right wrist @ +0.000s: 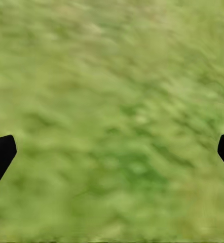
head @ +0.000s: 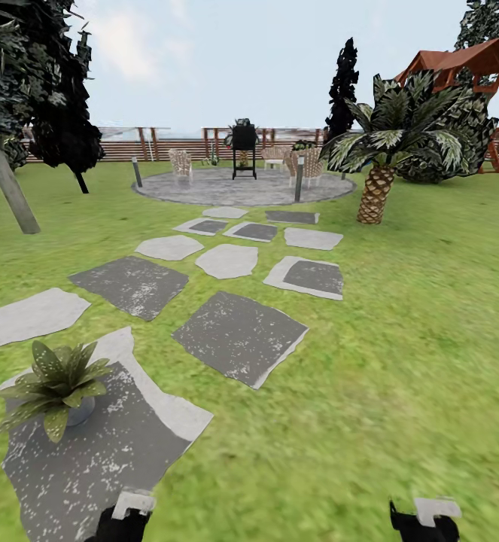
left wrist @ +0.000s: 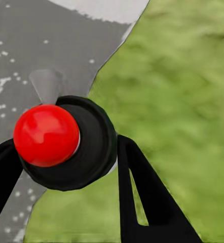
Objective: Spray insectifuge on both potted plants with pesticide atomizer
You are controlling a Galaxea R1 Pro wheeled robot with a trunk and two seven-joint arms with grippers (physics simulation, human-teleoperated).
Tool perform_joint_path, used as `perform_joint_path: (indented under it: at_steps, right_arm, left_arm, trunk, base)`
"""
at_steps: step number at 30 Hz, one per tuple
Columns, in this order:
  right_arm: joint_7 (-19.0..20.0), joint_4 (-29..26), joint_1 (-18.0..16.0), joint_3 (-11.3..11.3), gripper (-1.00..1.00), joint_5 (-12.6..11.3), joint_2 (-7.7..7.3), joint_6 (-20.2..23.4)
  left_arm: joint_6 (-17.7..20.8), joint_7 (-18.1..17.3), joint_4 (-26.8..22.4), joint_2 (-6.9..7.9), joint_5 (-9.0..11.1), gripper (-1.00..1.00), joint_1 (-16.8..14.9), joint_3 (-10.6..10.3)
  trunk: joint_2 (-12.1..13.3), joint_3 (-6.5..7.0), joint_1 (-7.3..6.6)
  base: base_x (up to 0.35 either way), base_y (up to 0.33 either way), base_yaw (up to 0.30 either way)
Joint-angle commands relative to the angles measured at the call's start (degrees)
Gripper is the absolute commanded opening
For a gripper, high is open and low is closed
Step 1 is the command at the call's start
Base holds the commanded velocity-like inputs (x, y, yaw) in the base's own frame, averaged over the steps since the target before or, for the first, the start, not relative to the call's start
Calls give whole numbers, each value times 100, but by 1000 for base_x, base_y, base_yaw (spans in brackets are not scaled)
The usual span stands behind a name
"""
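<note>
L gripper (left wrist: 66,167) grips atomizer (left wrist: 66,147), body hidden; one potted plant (head: 57,384) visible.

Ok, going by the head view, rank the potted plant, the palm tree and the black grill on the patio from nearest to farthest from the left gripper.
1. Potted plant: just ahead of the left gripper, on a grey stepping stone.
2. Palm tree: farther off, on the lawn to the right.
3. Black grill: farthest, on the round patio by the fence.
</note>
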Motion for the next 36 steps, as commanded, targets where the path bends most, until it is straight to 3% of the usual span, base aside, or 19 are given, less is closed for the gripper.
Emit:
perform_joint_path:
  at_steps: [1,4,8,17,23,36]
  right_arm:
    - [-4,40,5,-73,100,58,2,-45]
    - [-6,126,24,-101,100,77,9,-63]
    - [-48,290,26,-104,100,64,100,-76]
    - [-60,684,26,-122,100,45,89,-70]
    - [-64,659,26,-138,100,44,43,-76]
    - [-64,684,26,-114,100,61,71,-185]
  left_arm:
    - [-18,30,6,5,-33,-100,45,51]
    - [-67,126,12,-1,-42,-100,233,14]
    - [-89,105,170,-27,-18,-100,271,38]
    - [-91,44,217,-15,-11,-100,281,42]
    - [-98,51,228,-28,-2,-100,283,49]
    - [-107,51,307,-36,-9,-100,290,52]
  trunk:
    - [-2,-4,-1]
    - [-2,-4,-1]
    - [-2,-4,-1]
    - [-2,-4,-1]
    - [-2,-4,-1]
    - [-2,62,-1]
  base:
    - [0,0,0]
    - [0,0,0]
    - [0,0,0]
    - [30,0,-61]
    - [300,-15,-216]
    - [338,-80,-11]
